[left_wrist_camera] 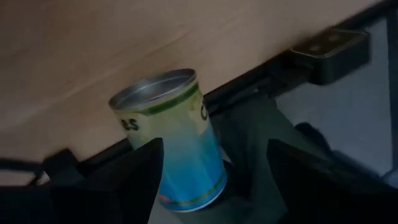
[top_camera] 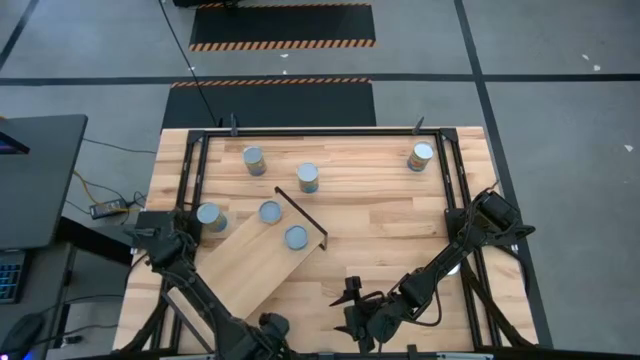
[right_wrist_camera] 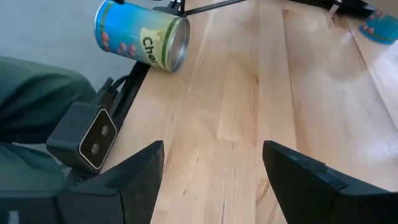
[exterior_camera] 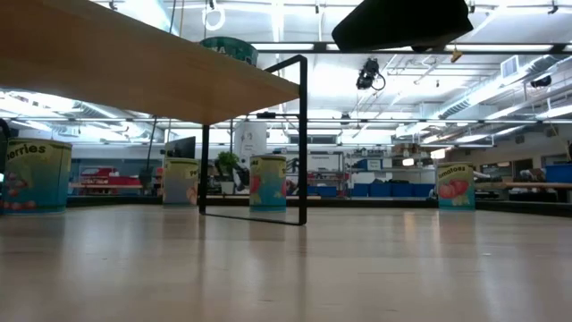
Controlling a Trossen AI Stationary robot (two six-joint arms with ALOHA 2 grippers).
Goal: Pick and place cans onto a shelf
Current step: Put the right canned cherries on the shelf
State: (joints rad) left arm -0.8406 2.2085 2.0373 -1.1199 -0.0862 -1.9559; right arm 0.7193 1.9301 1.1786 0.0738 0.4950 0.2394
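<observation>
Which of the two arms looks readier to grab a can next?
Left. Its open left gripper is near a can at the table's front edge; the right gripper hangs open over the tabletop, cans farther off.

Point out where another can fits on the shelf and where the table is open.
The shelf is bare on its lower-left half, below its two cans. The tabletop lies open between the shelf's black end frame and the right gripper. It is crowded near the upper-left cans.
</observation>
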